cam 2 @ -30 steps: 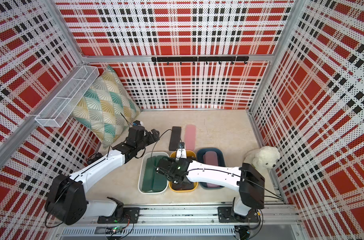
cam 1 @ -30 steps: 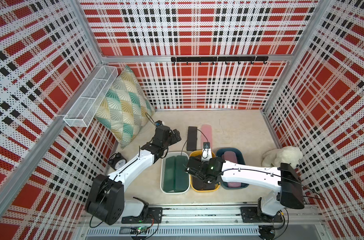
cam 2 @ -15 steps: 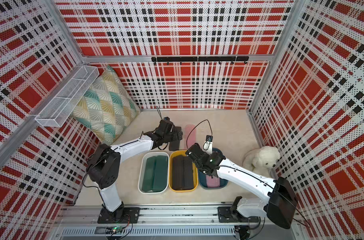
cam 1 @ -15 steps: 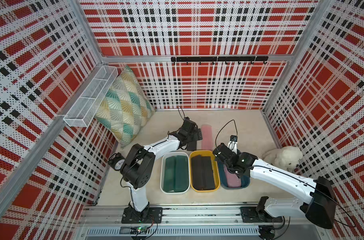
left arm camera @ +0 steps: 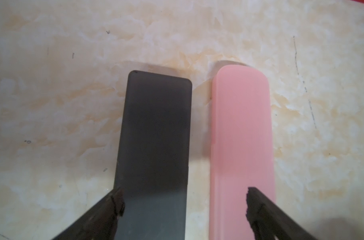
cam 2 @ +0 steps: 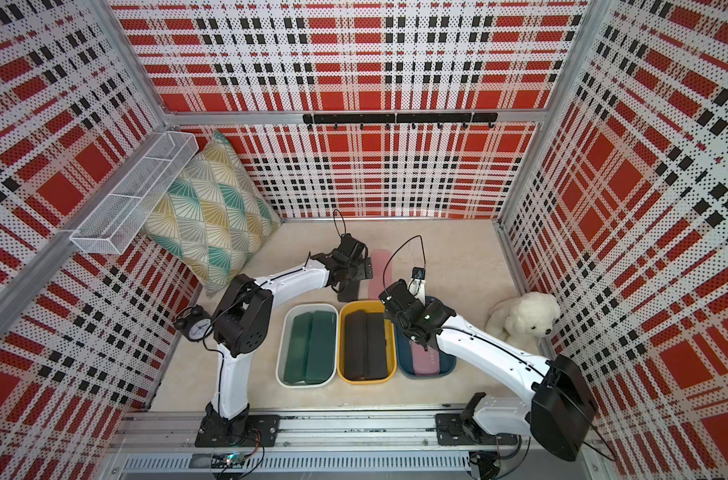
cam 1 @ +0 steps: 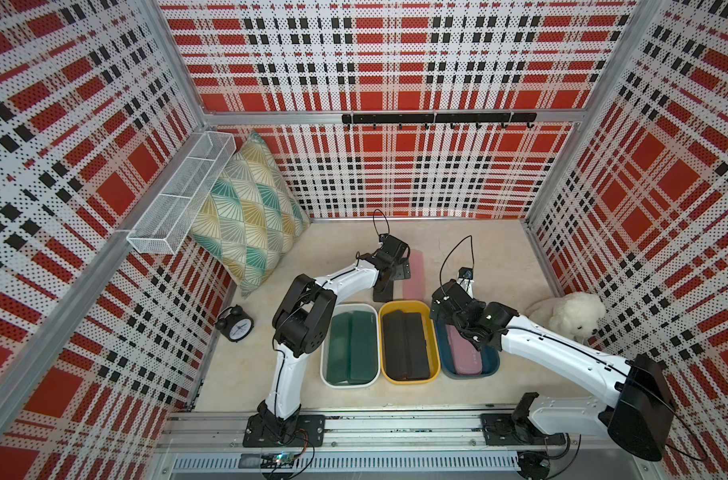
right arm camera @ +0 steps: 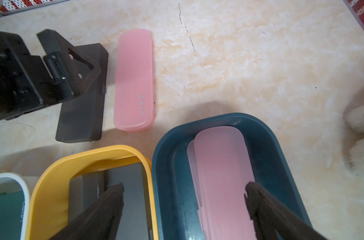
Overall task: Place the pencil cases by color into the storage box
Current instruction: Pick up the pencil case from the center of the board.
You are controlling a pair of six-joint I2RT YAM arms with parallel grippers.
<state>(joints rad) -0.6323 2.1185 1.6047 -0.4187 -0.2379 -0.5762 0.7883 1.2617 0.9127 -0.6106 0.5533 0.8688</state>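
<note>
Three tubs stand side by side near your arms' bases. The white tub (cam 1: 323,357) has the green cases (cam 1: 351,349), the yellow tub (cam 1: 410,380) has the black cases (cam 1: 403,345), and the blue tub (cam 1: 470,376) has the pink cases (cam 1: 464,353), one lying on another. Two more cases lie flat on the table (left arm camera: 52,83) just beyond the tubs, close together but apart: a loose black case (left arm camera: 156,135) and a loose pink case (left arm camera: 241,135).

Your left gripper (left arm camera: 184,199) hangs over that pair with its jaws spread wide. One fingertip (left arm camera: 115,204) is at the loose black case's outer edge and the other is over the loose pink case. You cannot tell whether either touches, and nothing is gripped.

Your right gripper (right arm camera: 184,193) hangs over the line between the yellow and blue tubs. It is equally wide and empty, with one fingertip above the black cases and one above the pink cases.
</note>
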